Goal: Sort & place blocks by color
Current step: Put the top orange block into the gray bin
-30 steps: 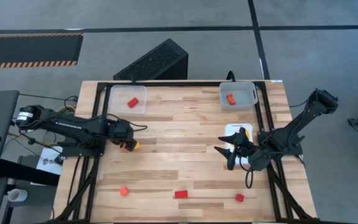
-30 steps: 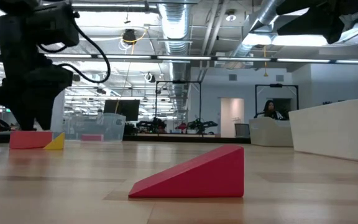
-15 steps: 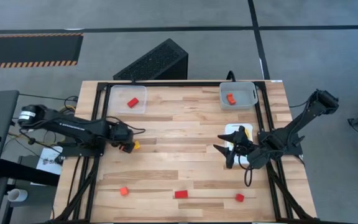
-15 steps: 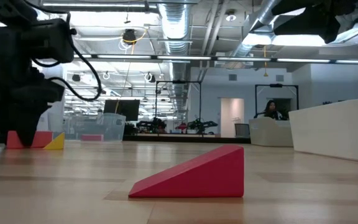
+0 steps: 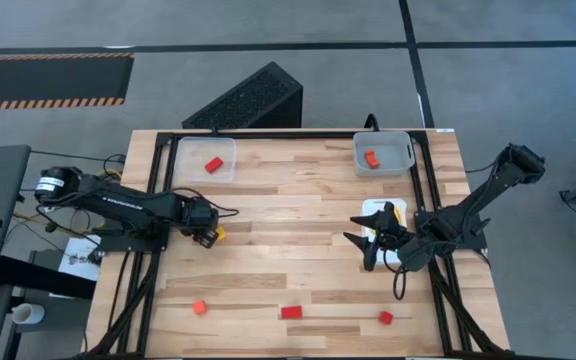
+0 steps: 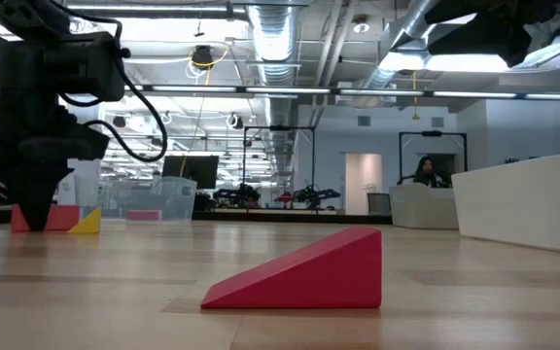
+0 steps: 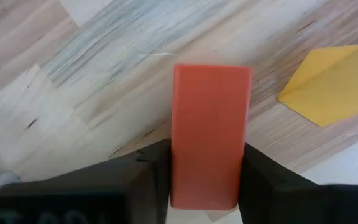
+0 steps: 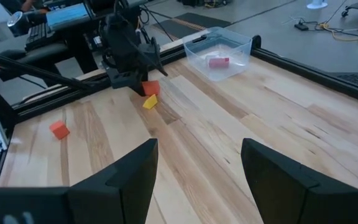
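So I had the left gripper [image 7: 207, 180] down at the table's [image 5: 308, 215] left edge, fingers clamped on an orange-red block [image 7: 209, 134] (yellow block [image 7: 333, 84] just beside it). Right gripper [image 8: 197, 171] hung open near the right side.

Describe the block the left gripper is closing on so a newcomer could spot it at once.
Find the left gripper at the wooden table's left edge. Between its fingers sits an orange-red bar. Its only close neighbour is a yellow block, lying beside it, apart.
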Controlling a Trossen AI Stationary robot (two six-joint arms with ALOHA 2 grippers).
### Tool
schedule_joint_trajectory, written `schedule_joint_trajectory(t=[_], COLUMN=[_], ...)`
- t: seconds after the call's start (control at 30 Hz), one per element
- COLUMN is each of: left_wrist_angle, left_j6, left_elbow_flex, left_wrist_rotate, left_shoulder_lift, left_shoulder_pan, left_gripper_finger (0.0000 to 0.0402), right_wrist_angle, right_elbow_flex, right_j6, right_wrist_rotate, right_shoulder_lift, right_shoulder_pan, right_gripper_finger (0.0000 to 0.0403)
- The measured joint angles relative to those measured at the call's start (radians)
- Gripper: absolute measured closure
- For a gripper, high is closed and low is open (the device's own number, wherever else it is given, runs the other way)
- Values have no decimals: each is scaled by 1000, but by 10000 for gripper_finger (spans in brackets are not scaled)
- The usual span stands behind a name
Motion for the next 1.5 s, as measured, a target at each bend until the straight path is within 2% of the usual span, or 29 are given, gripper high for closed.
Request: schedule_joint_trajectory(t=[0.03,0.33,0.57,0.8,0.87,1.07,1.23,1.33,1.5], left_wrist_angle=[0,-3,-14,-1,69,423,637,764,953], left_j6=[9,89,137,261,323,497,593,643,699], left_elbow_flex=[-1,23,109,206,221,212,212,212,212], left_wrist_rotate=[1,16,8,-27,-41,-42,-28,-1,53], left_shoulder_lift=[-1,1,-45,-108,-125,-144,-104,-67,11], left_shoulder_pan=[0,-8,-21,-21,-22,-23,-23,-23,-14], left_gripper_finger=[305,305,305,305,305,305,305,305,305], right_wrist_angle=[0,21,21,15,15,45,115,257,536], right_elbow_flex=[0,0,0,0,0,0,-1,-1,-1], right_j6=[0,3,4,3,5,1,-38,-153,-382], right_wrist_rotate=[0,0,0,1,1,33,23,-70,-305], right_shoulder_lift=[0,0,0,0,0,0,27,64,152], right_shoulder_pan=[0,6,6,5,3,-7,-79,-140,-244], right_gripper_finger=[150,150,150,150,150,150,150,150,150])
